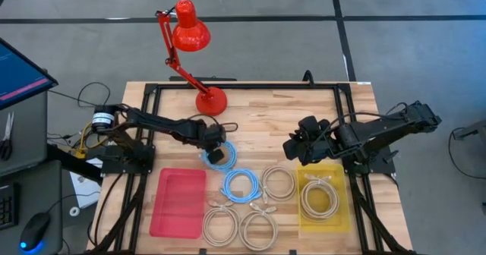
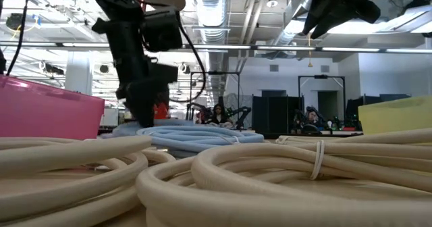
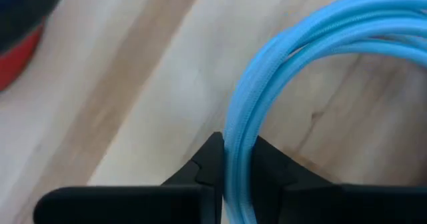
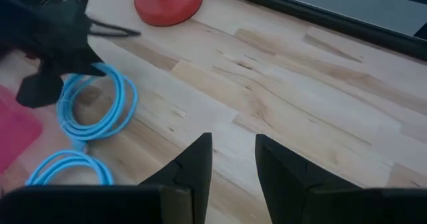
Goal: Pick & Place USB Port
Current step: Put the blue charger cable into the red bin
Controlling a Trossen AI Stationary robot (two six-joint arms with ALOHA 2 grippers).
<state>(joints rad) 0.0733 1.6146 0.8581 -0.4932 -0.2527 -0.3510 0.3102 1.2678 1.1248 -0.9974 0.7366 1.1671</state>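
Where the two dark arms reach in over the wooden table, a red desk lamp stands at the far edge, its round base resting on the boards. Nearer the front, a pink tray lies on the left and a yellow tray on the right, the yellow one holding a coiled beige cable. Between the trays lie more coils: three beige cables and one blue cable, each lying flat and close to its neighbours.

The left gripper is low over the table just in front of the lamp base, down on a second coil, the blue USB cable, which lies on the wood just beyond the pink tray's far corner. From the left wrist camera, the fingers are clenched on the blue strands, which pass up between them and curve away over the wood. In the low view that arm comes down onto the blue coil.

The right gripper hovers above the table just beyond the yellow tray, holding nothing; its fingers stand apart with bare wood showing between them.
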